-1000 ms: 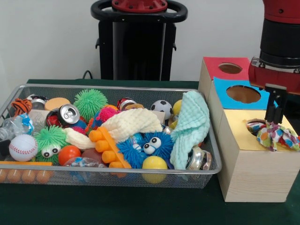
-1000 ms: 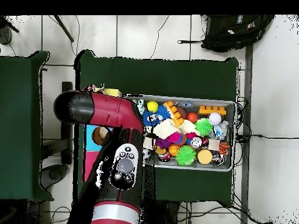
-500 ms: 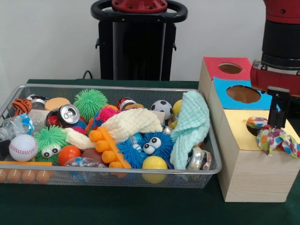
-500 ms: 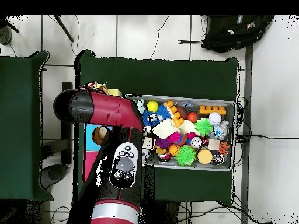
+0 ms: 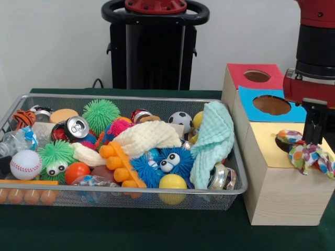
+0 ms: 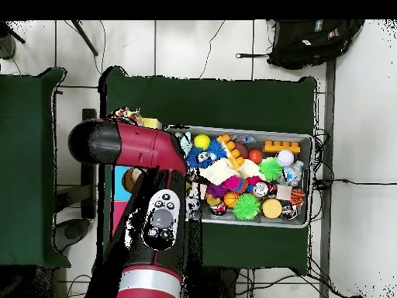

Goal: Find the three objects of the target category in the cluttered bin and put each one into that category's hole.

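Observation:
My gripper (image 5: 315, 142) hangs over the right side of the yellow-topped box (image 5: 264, 149), shut on a multicoloured patterned cloth (image 5: 310, 155). The cloth trails from the dark hole (image 5: 283, 143) in the yellow top to the box's right edge and partly covers that hole. In the wire bin (image 5: 131, 191) lie a mint green cloth (image 5: 214, 138) draped at the right end and a cream cloth (image 5: 147, 137) in the middle. In the overhead view the red arm (image 6: 128, 145) hides the gripper, and a bit of the patterned cloth (image 6: 126, 116) shows beside it.
Behind the yellow box stand a blue-topped box (image 5: 271, 104) and a red-topped box (image 5: 256, 76), each with a round hole. The bin (image 6: 311, 180) is full of spiky balls, sports balls, cans, a bottle and orange toys. A black bag (image 6: 310, 40) lies on the floor.
In the front view the gripper has moved right and slightly down over the yellow box, dragging the patterned cloth with it toward the box's right edge. The bin's contents have not moved.

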`<state>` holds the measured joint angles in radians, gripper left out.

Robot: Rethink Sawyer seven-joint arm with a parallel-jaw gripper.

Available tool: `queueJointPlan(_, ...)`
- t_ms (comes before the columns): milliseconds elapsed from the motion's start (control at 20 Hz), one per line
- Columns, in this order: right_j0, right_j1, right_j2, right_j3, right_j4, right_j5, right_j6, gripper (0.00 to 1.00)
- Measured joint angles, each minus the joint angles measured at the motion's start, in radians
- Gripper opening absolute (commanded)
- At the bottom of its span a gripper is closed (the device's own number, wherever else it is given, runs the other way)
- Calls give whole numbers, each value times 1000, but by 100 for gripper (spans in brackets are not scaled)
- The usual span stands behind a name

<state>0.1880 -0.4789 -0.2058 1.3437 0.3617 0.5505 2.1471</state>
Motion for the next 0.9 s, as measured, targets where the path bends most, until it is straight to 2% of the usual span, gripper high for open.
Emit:
queueJointPlan(500, -1, 0, 0, 12, 0, -80, 0, 0)
queueJointPlan(900, -10, -3, 5, 72, 0, -145, 0, 0)
